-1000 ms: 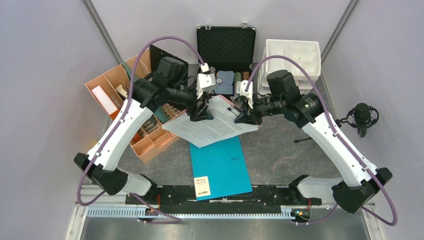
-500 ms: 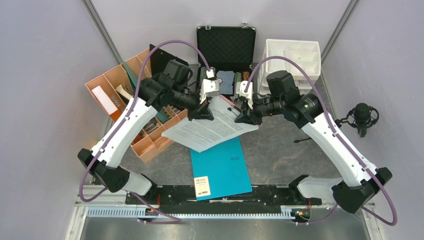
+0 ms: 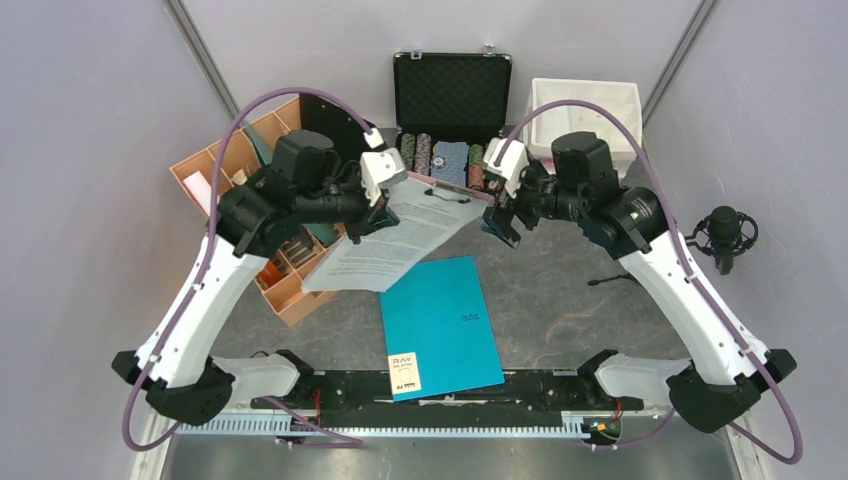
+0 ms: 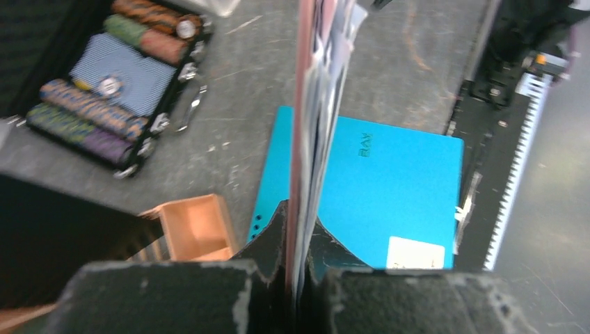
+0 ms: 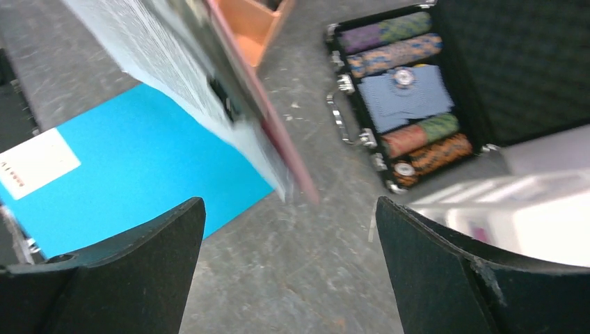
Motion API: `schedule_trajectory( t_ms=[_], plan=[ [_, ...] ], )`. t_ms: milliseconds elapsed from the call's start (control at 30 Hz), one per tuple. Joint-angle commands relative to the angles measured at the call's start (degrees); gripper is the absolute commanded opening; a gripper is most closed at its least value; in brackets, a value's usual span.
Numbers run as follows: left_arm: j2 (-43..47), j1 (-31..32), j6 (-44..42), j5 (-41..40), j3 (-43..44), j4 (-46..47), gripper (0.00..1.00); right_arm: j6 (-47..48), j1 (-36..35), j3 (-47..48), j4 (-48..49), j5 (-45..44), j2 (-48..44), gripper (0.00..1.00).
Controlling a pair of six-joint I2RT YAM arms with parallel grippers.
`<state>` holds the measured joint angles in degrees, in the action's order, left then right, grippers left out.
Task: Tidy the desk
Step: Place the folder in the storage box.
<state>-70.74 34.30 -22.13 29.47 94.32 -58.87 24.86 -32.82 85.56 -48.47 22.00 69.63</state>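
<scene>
Presently, 7 entries.

1. Left gripper: fingers pressed together on the edge of a pink clipboard carrying printed sheets. The board is held tilted off the desk and runs from these fingers toward the other hand.
2. Right gripper: jaws spread wide, gripping nothing, close beside the clipboard's far end.
3. Teal folder: flat on the desk below both grippers, with a white label at its near corner.
4. The desk: dark mottled grey, lying under both hands.
5. Black case: beyond both grippers, lid up, with rows of poker chips inside.
6. Orange divided organiser: left of the left gripper.
7. White tray: behind the right gripper.
</scene>
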Motion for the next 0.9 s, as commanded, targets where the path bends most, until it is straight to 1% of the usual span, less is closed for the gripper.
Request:
schedule_trajectory(
  t_ms=[0, 67, 167, 333, 433, 567, 700, 767, 867],
  plan=[
    [2.51, -1.36, 6.13, -13.03, 4.43, 4.35, 0.02, -2.54, 1.42, 4.7, 2.99, -9.7, -2.2, 0.98],
    [2.95, -2.01, 8.6, -18.36, 5.94, 4.83, 0.02, -3.68, 2.84, 4.79, 3.46, -11.31, -1.96, 0.98],
    [3.84, -3.92, 13.63, -25.34, 8.05, 6.55, 0.02, -5.14, 5.97, 4.29, 3.93, -10.98, -1.28, 0.98],
    [3.12, -9.15, 24.79, -34.25, 10.99, 8.93, 0.02, -6.22, 11.61, 3.74, 4.09, -5.53, 0.61, 0.98],
    [2.53, -10.97, 28.25, -39.42, 10.45, 12.11, 0.02, -6.58, 13.38, 3.42, 4.08, -3.9, 1.56, 0.98],
    [3.94, -11.16, 28.46, -47.57, 5.2, 23.99, 0.02, -7.18, 14.57, 2.61, 4.66, -3.0, 2.21, 0.98],
    [4.47, -11.07, 29.88, -52.76, -1.99, 37.56, 0.02, -7.55, 15.15, 2.15, 4.87, -2.14, 3.17, 0.98],
    [3.44, -11.04, 30.17, -56.28, -3.95, 42.2, 0.02, -7.55, 15.41, 1.99, 4.87, -2.14, 3.74, 0.98],
    [1.79, -10.96, 28.33, -60.65, -5.78, 47.24, 0.02, -7.47, 16.03, 1.19, 4.97, -1.82, 4.21, 0.98]
  ],
)
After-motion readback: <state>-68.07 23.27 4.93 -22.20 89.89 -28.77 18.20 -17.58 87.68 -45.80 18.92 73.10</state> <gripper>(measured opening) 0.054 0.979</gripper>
